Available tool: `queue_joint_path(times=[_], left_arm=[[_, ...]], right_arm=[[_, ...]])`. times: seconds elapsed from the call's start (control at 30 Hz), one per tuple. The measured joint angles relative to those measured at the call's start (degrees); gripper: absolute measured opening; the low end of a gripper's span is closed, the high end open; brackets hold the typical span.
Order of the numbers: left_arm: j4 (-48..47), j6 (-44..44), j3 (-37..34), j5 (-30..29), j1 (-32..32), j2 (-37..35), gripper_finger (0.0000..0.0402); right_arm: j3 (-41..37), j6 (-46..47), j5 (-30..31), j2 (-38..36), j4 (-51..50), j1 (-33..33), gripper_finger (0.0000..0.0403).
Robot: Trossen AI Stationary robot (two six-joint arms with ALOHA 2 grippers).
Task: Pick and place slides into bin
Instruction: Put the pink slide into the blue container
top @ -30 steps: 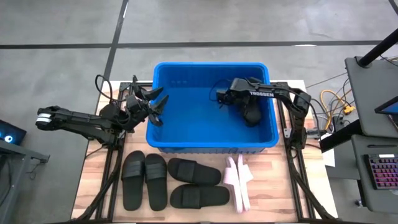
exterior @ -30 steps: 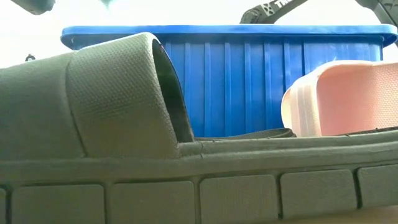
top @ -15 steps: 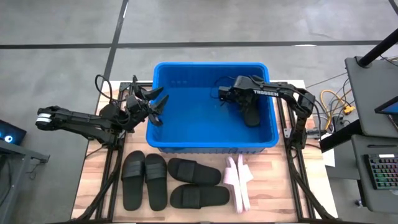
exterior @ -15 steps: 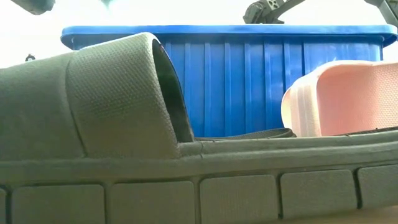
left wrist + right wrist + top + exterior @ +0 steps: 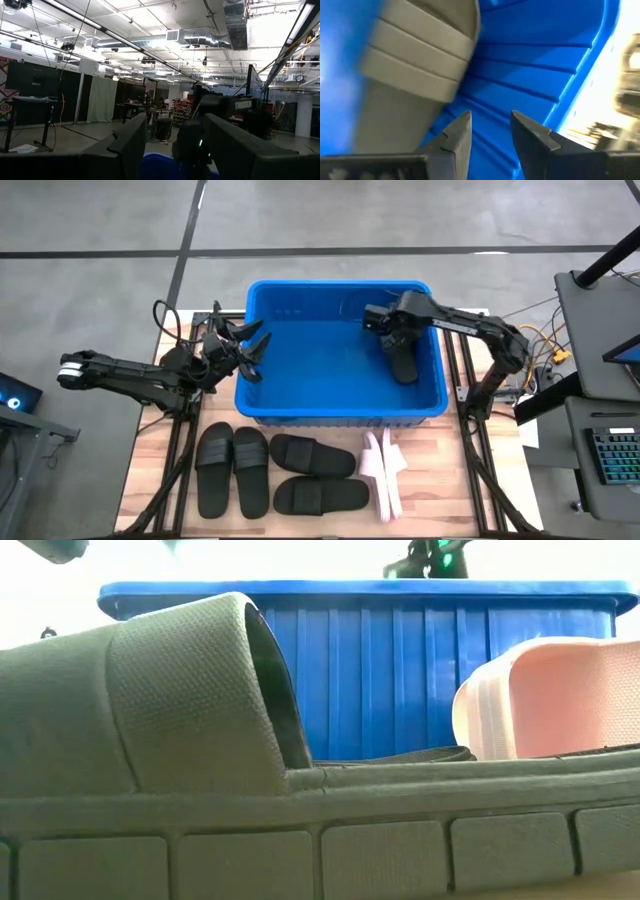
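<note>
Right fingers [image 5: 490,137]: two dark angular blades, parted, nothing between them; ribbed blue wall behind.
Right gripper [image 5: 385,325]: upper right of the high view, over the bin's inside, beside a black slide.
Slide in bin [image 5: 404,358]: matte rubber, ridged sole, lying on the smooth floor by the right wall.
Bin [image 5: 262,290]: bright blue rectangular plastic, rolled rim, centre of frame.
Left fingers [image 5: 135,140]: parted, empty.
Left gripper [image 5: 250,350]: at the bin's left rim.
Remaining slides: four black [image 5: 234,470], pebbled straps; pale pink pair [image 5: 384,470], on the slatted wooden counter [image 5: 440,480], lower frame.
</note>
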Motion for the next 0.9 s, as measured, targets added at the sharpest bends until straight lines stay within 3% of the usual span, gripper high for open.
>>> queue_joint_path(times=[0.2,0.53,0.7,0.9], left_arm=[[-0.17,-0.05,0.0,-0.02,0.0,0.02,0.0185],[-0.15,-0.18,0.0,0.0,-0.02,0.71,0.0185],[-0.15,-2.62,0.0,-0.33,-0.02,2.03,0.0185],[-0.15,-6.08,0.0,-1.27,0.02,2.65,0.0185]], right_arm=[[2.16,0.99,-7.54,-9.75,10.31,3.86,0.0138],[1.89,-5.83,-4.27,-27.11,34.66,24.52,0.0119],[1.84,-5.98,-1.31,-29.67,36.07,37.04,0.0114],[1.73,-4.45,-0.76,-27.82,34.26,49.73,0.0111]])
